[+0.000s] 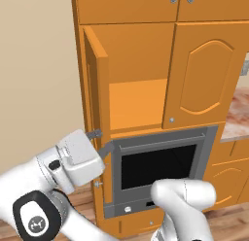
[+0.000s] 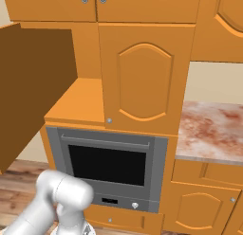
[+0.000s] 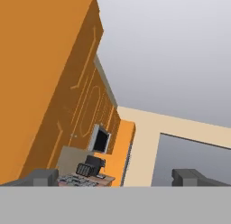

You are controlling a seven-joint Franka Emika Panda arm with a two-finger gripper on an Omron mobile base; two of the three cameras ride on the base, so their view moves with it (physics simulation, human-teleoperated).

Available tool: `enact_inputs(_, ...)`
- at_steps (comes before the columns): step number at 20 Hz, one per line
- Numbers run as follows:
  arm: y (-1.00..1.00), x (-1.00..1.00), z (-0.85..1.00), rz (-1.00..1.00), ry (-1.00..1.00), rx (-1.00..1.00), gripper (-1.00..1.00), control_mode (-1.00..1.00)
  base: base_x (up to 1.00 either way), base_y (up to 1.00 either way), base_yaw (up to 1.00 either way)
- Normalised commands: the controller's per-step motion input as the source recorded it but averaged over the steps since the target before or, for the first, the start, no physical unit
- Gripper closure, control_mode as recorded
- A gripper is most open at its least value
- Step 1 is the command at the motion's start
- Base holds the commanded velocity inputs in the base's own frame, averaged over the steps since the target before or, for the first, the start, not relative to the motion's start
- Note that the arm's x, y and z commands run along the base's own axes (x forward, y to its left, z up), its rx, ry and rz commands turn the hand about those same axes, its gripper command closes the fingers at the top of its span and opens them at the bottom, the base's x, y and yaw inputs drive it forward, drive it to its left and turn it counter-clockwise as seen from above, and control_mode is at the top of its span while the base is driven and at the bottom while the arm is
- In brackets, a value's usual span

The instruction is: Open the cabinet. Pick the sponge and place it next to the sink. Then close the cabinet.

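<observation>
Room: orange kitchen, beige wall, wood floor
Gripper [image 1: 99, 142]: mine, jaws spread wide, grasping nothing; beside the open door's lower edge
Cabinet [image 1: 146, 79]: left door swung open, right door shut; shelf bare
Oven [image 1: 158, 167]: grey, directly below

The large orange wooden cabinet [image 1: 194, 75] stands above the grey built-in oven [image 1: 160, 167]; its left door [image 1: 99, 94] is swung out, its right door shut. The two-finger gripper [image 1: 99, 143] sits just beside the open door's lower edge, possibly touching. A mottled stone countertop [image 2: 213, 130] lies right of the oven.
</observation>
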Motion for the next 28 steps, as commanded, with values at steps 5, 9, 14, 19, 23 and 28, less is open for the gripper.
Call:
enact_inputs(5, 0.56, 0.22, -0.21, -0.06, -0.02, 0.00, -1.00, -1.00, 0.00, 0.00, 0.00)
enact_inputs(9, 0.43, 0.25, -0.34, -0.01, -0.01, 0.00, -1.00, -1.00, 0.00, 0.00, 0.00)
enact_inputs(14, 0.35, 0.46, -0.35, 0.00, 0.00, 0.00, -1.00, -1.00, 0.00, 0.00, 0.00)
enact_inputs(19, 0.21, 0.64, -0.37, 0.00, 0.00, 0.00, -1.00, -1.00, 0.00, 0.00, 0.00)
enact_inputs(23, 0.00, 0.50, -0.21, 0.00, 0.00, 0.00, -1.00, -1.00, 0.00, 0.00, 0.00)
enact_inputs(28, 0.00, 0.49, -0.20, 0.00, 0.00, 0.00, -1.00, -1.00, 0.00, 0.00, 0.00)
